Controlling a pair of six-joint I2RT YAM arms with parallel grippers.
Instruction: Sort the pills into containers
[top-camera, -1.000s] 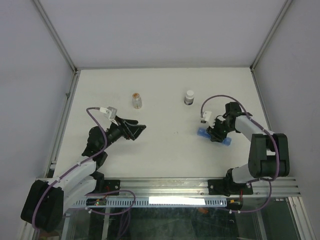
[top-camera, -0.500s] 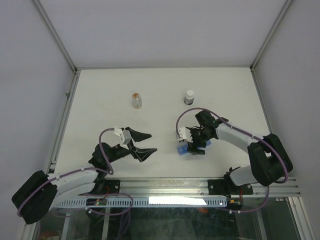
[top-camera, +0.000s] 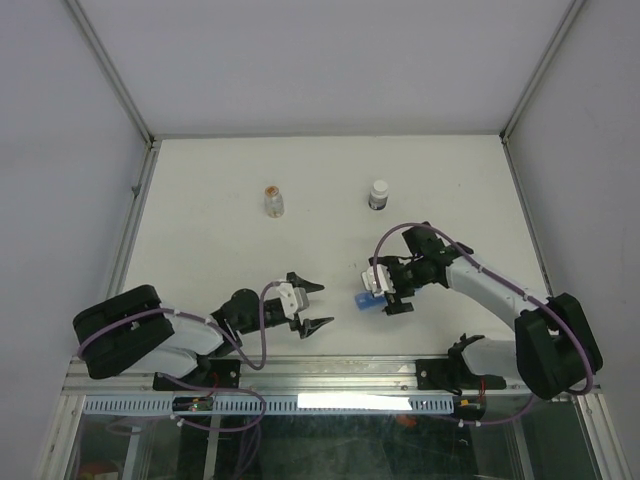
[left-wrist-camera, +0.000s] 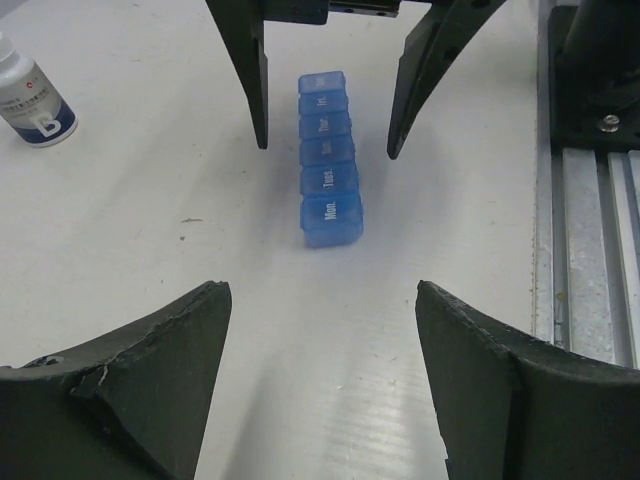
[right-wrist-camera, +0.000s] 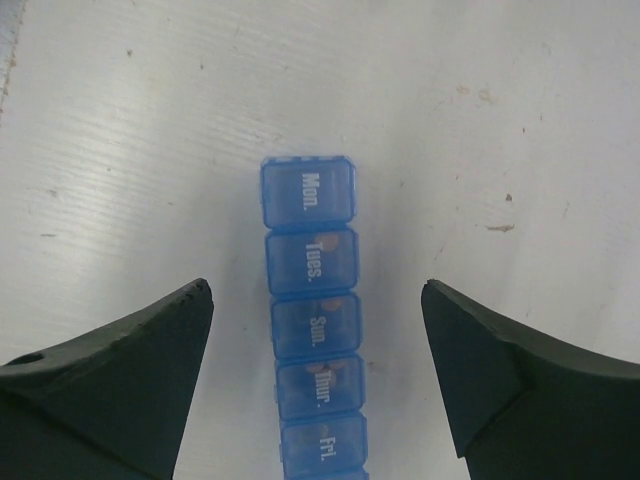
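Containers (right-wrist-camera: 313, 320) translucent blue, white day lettering; bottle (top-camera: 378, 195) white, dark band; table (top-camera: 200, 220) white.

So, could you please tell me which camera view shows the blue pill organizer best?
The right wrist view: the pill organizer fills the middle, seen from above with its day labels readable, though one end runs off the frame. The left wrist view shows the pill organizer farther off, lengthwise. The top external view gives only a small blue patch.
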